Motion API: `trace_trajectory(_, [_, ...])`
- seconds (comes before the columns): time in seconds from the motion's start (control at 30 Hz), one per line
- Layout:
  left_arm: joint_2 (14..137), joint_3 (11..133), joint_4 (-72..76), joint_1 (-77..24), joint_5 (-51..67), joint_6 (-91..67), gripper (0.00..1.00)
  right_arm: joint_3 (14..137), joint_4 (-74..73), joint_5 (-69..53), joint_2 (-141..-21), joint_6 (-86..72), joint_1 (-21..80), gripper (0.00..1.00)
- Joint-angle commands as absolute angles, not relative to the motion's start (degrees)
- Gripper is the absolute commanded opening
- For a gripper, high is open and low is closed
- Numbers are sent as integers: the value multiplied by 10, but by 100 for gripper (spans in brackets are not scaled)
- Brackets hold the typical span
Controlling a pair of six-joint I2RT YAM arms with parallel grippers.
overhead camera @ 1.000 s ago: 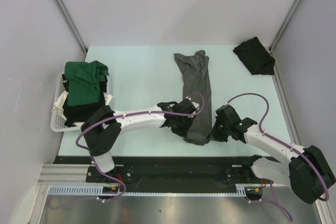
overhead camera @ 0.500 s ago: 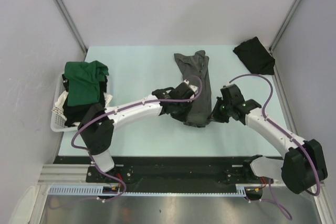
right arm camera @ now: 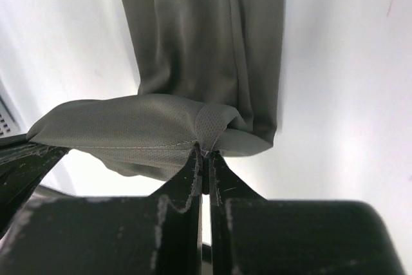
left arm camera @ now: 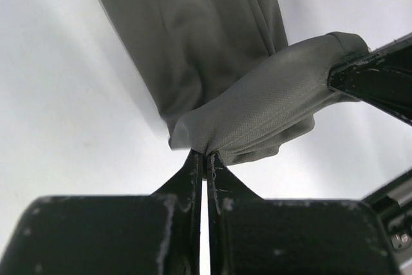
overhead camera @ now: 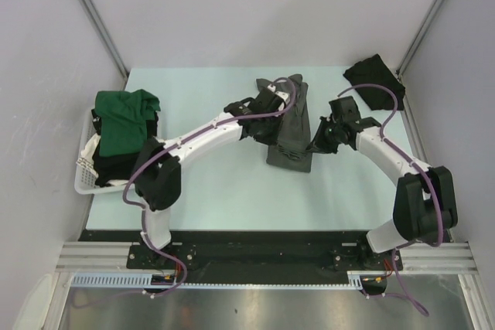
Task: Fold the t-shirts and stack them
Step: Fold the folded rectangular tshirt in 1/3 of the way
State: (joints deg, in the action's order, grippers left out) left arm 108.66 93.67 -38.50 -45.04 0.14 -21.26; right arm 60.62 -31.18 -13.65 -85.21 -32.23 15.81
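Pinching one end of the long, narrow grey t-shirt point(overhead camera: 292, 141), the left gripper point(left arm camera: 206, 154) and right gripper point(right arm camera: 205, 151) are each clamped on its smooth knit cloth. Left of that shirt, a green t-shirt point(overhead camera: 124, 121) drapes over a white slatted basket point(overhead camera: 83, 178). To its right and further back lies a folded black t-shirt point(overhead camera: 375, 83).

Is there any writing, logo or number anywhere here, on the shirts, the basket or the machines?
None can be read. The grey t-shirt, black t-shirt, green t-shirt and white basket show no print or label. No lettering can be made out on the left arm or right arm.
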Motion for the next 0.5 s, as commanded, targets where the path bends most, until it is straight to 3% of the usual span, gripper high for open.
trace_trajectory(0.0, [1135,1032,-409,-427,-11,-184,0,677,-308,-148,-905,-271,132,0])
trace_trajectory(0.47, [1256,1192,-454,-373,11,-178,0,859,-325,-209,-1097,-220,95,0])
